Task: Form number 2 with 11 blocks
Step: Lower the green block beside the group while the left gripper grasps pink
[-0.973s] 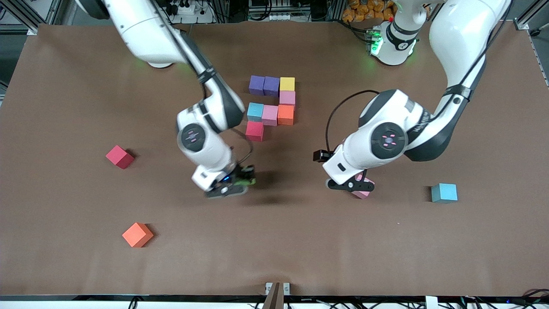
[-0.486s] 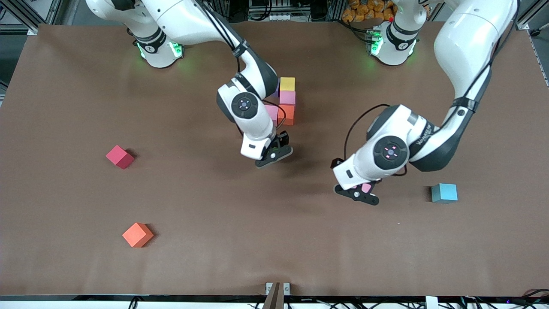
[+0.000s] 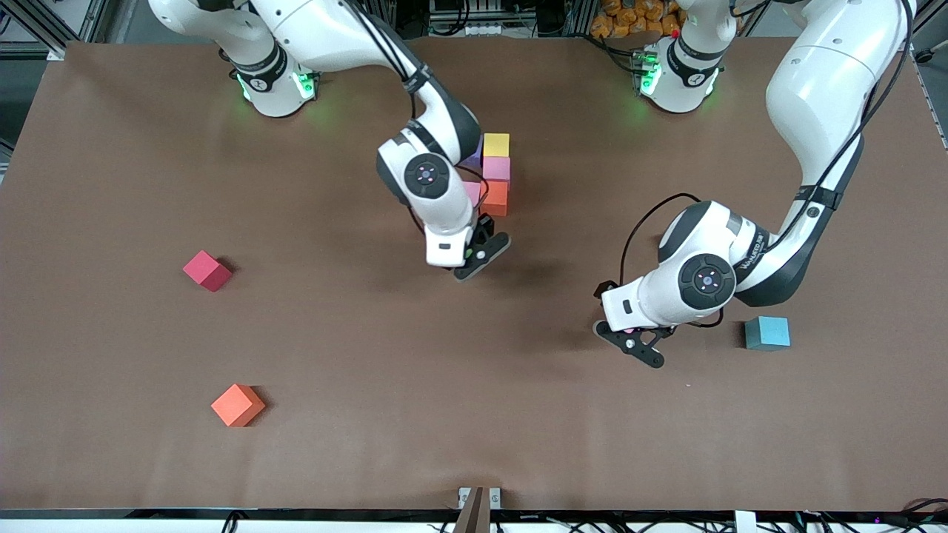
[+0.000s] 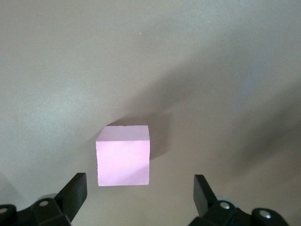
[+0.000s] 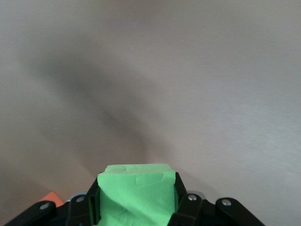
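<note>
I have the right tool (image 3: 474,259) clamped on the green block (image 5: 136,190) just below the half-built number 2 (image 3: 496,178) at frame centre for placing, while my left tool (image 3: 633,344), fingers apart, straddles the pink block (image 4: 123,155) lower right for pickup.

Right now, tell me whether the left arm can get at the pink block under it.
Probably yes. The left gripper is open over the pink block, which sits alone on the table with nothing crowding it.

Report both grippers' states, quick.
Left gripper: jaws open, empty, over the pink block.
Right gripper: jaws shut on the green block.
</note>
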Controlling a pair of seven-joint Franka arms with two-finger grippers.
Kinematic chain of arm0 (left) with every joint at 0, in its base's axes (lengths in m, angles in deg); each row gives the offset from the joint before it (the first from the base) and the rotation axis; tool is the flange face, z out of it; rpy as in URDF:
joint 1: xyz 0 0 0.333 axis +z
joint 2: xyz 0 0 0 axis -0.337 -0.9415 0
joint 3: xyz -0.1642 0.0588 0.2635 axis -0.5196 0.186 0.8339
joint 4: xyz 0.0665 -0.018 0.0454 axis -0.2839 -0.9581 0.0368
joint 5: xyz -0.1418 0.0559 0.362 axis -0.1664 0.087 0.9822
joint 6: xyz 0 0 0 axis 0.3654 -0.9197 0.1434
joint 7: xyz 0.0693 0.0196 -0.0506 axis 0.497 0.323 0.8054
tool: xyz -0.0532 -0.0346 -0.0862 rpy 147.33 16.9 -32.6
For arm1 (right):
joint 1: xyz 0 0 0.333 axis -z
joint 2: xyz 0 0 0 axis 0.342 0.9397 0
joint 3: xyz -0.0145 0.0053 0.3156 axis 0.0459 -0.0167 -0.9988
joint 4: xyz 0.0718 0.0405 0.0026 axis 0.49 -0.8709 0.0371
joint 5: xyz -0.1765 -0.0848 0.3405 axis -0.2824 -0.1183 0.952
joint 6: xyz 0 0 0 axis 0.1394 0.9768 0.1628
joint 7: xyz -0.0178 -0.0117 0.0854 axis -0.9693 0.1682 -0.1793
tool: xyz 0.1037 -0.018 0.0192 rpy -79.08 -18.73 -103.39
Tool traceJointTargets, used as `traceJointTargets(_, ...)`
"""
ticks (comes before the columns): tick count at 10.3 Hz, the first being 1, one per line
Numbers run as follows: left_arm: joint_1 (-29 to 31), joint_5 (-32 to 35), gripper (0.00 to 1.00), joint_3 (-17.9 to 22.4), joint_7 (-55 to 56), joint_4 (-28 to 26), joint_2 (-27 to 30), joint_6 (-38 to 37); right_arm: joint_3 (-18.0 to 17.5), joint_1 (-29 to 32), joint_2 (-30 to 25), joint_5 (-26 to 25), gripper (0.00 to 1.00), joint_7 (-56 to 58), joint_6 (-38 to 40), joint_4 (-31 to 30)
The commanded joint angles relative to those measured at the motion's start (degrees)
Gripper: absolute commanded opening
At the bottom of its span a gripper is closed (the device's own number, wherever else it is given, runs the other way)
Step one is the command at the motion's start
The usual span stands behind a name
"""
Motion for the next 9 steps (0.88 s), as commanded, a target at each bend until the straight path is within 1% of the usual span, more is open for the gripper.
traceJointTargets(1,0.15,1.3,1.0,-0.18,-1.05,-0.69,-0.17,0.96,-0.2,3.07,-2.78,0.55,0.28,1.76,-0.59,-2.98)
traceJointTargets(2,0.15,2.0,1.0,0.35,-1.4,-0.61,-0.52,1.13,1.89,3.08,-3.48,0.55,0.29,0.63,-0.15,-3.06)
traceJointTargets(3,-0.28,3.74,1.0,0.44,-2.7,-0.52,-1.13,1.83,3.65,2.99,-3.75,0.55,0.28,-4.61,-0.06,-3.59)
traceJointTargets(4,-0.37,4.37,1.0,0.44,-4.28,-0.43,-1.57,2.62,4.62,2.82,-4.01,0.55,0.29,-11.36,-0.06,-3.85)
traceJointTargets(5,-0.29,4.38,1.0,0.44,-5.17,-0.52,-1.66,2.8,6.37,1.68,-4.54,0.11,0.29,-17.34,-0.49,-5.51)
traceJointTargets(6,-0.29,4.38,1.0,0.44,-5.18,-0.69,-1.66,2.8,9.7,-1.29,-5.24,0.11,0.29,-20.88,-2.06,-8.05)
traceJointTargets(8,-0.38,4.2,1.0,0.44,-3.78,-0.69,-2.19,2.89,17.96,-9.63,-6.47,0.72,0.29,-27.29,-9.25,-14.81)
traceJointTargets(9,-0.55,4.29,1.0,1.22,-2.64,-0.61,-2.19,3.33,18.78,-11.84,-6.3,0.72,0.29,-31.34,-13.11,-16.93)
